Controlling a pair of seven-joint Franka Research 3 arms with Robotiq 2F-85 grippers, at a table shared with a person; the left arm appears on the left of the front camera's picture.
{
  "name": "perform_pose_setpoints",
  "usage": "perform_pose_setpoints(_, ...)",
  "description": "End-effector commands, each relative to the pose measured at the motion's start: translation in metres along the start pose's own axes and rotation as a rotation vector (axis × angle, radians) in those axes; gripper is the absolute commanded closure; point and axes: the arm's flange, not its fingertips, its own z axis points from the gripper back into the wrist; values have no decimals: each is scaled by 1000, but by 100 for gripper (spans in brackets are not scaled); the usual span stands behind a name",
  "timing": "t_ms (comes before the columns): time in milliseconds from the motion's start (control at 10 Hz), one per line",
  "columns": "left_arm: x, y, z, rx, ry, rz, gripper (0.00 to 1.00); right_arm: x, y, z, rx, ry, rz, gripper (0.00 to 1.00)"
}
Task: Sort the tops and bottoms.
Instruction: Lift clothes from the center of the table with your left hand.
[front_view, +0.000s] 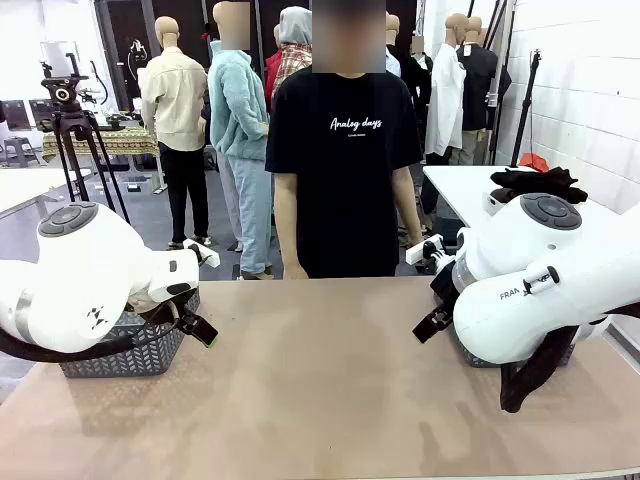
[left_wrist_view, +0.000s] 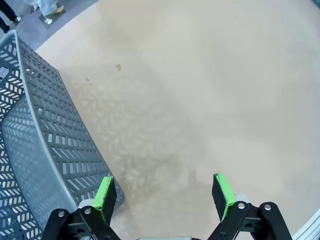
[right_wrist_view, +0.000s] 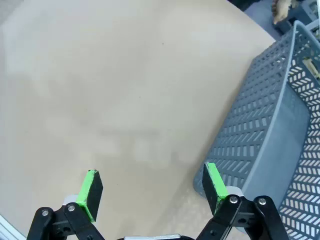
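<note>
1. Hovering over the tan worktop, two white robot arms are pictured from between them. A person in a black T-shirt is stood at the far edge, arms hung at the sides.
2. The left gripper is held wide open with nothing in it, near the worktop's left edge. A grey left basket is seen just beside one green pad.
3. The right gripper is likewise spread fully and empty, near the right edge. A grey right basket is set just beside one of its pads.
4. Plain worktop is shown between each pair of fingers.
5. A dark heap of cloth, judged to be garments for sorting, is piled on a white side table. It lies beyond the worktop's far right corner, well apart from both grippers.
6. The right arm is judged the nearer, since the heap lies behind and outward of the right gripper. Whether the heap can be reached from there cannot be told, so a hand-over by the person may be needed.
7. The heap's long axis cannot be made out.
</note>
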Motion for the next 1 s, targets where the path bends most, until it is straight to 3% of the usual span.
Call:
perform_pose_setpoints(0, 0, 0, 0, 0, 0, 0, 0, 0, 0, 0, 0, 0, 0, 0)
perform_pose_setpoints(900, 0, 0, 0, 0, 0, 0, 0, 0, 0, 0, 0, 0, 0, 0)
